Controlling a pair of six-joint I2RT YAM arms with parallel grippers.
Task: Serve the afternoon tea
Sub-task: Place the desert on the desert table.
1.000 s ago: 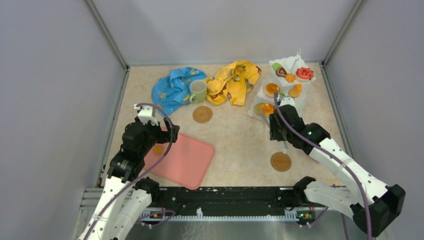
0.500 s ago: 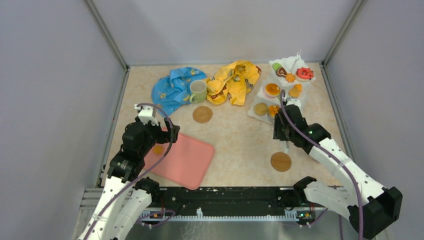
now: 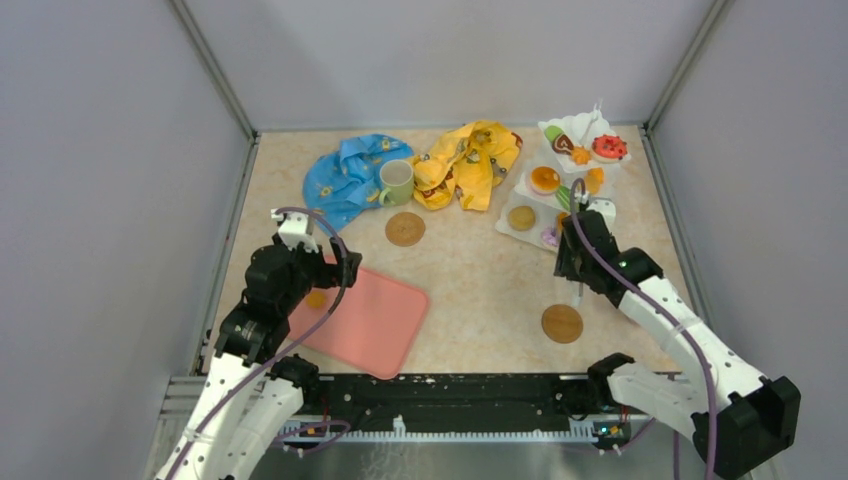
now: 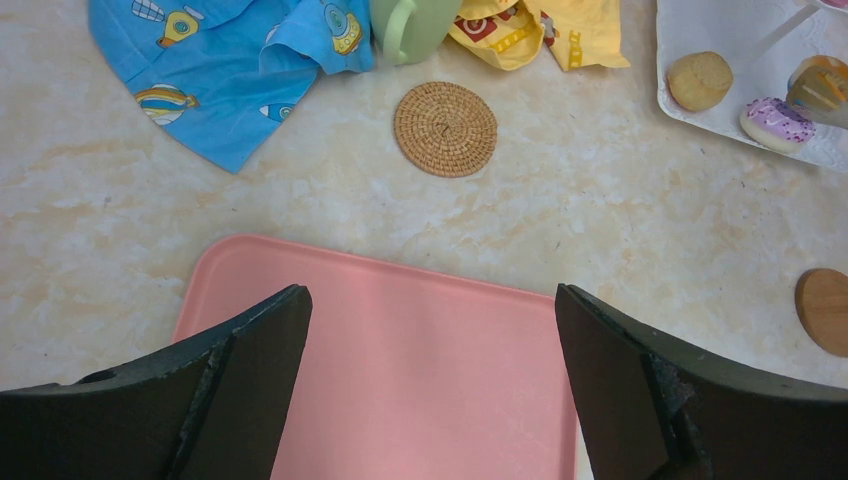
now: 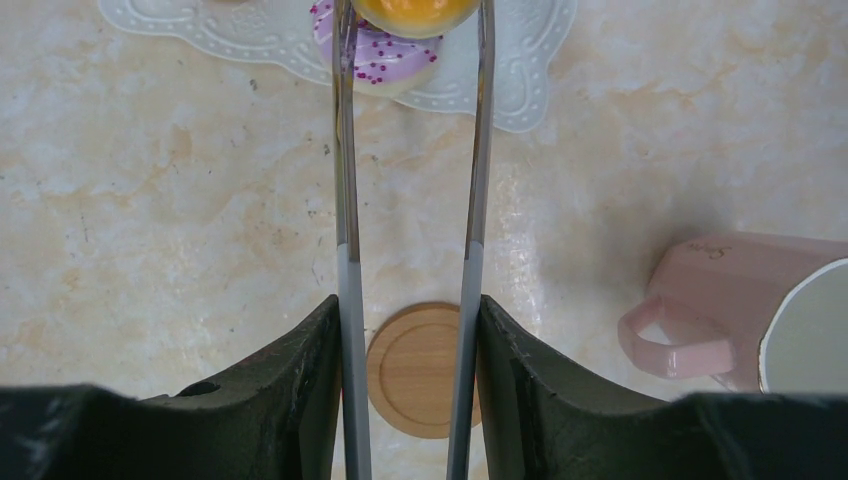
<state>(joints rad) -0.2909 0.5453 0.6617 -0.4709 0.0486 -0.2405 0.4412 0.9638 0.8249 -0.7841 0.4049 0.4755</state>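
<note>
My right gripper (image 3: 575,262) (image 5: 408,305) is shut on metal tongs (image 5: 346,200). The tongs pinch a yellow-orange pastry (image 5: 415,12) (image 3: 562,216) over the bottom plate (image 5: 510,70) of the white stand (image 3: 578,130), just above a purple donut (image 5: 385,60). Several more pastries lie on the stand's tiers. A wooden coaster (image 3: 562,323) (image 5: 410,370) lies below the gripper, with a pale pinkish-white mug (image 5: 770,300) to its right. The green mug (image 3: 396,181) stands behind a woven coaster (image 3: 405,228) (image 4: 445,128). My left gripper (image 3: 338,266) (image 4: 430,300) is open and empty over the pink tray (image 4: 400,360).
A blue cloth (image 3: 345,175) and a yellow cloth (image 3: 468,160) lie crumpled at the back beside the green mug. The pink tray (image 3: 375,325) lies at the front left, with a small orange piece (image 3: 316,298) at its left edge. Grey walls enclose the table.
My right gripper has moved right, carrying the orange pastry in the tongs across the stand's bottom plate and uncovering a tan pastry and the purple donut. The left arm has not moved.
</note>
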